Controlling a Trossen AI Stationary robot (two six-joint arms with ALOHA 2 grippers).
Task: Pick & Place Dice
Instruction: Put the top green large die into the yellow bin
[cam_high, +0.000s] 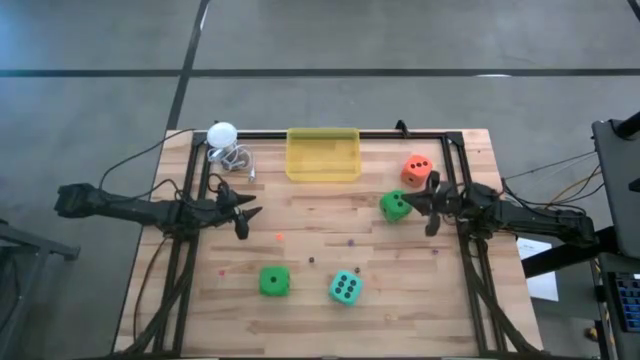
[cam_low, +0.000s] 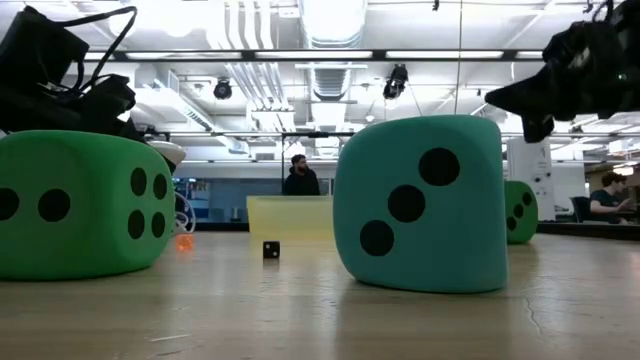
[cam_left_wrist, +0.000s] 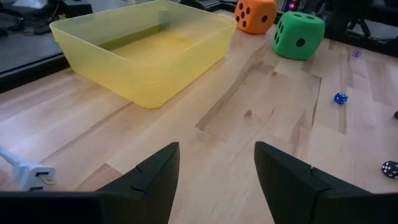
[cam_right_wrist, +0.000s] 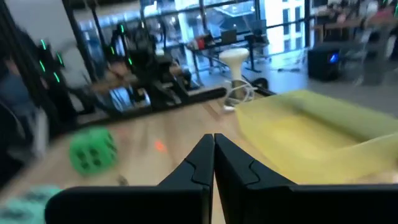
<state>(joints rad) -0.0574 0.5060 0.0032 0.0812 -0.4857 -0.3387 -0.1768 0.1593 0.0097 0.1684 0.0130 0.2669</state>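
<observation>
Left gripper (cam_high: 243, 214) over the tabletop's left side, fingers (cam_left_wrist: 155, 177) spread apart, nothing between them. White ball (cam_high: 221, 133) at the far left corner, a white cable (cam_high: 236, 158) coiled beside it. Yellow bin (cam_high: 322, 154) against the far edge, about midway, no dice inside.

First green die (cam_high: 274, 281) toward the near edge, left of centre. Teal die (cam_high: 345, 287) just right of it, a clear gap between the two. A few small dark and coloured specks lie scattered mid-table, possibly tiny dice; too small to tell.

Second green die (cam_high: 395, 206) right of centre; orange die (cam_high: 416, 169) behind it, nearer the far edge. They sit close, though contact can't be judged.

Right gripper (cam_high: 430, 211) just right of the second green die, fingers (cam_right_wrist: 196, 163) pressed together, holding nothing. All four dice rest on the wood.
</observation>
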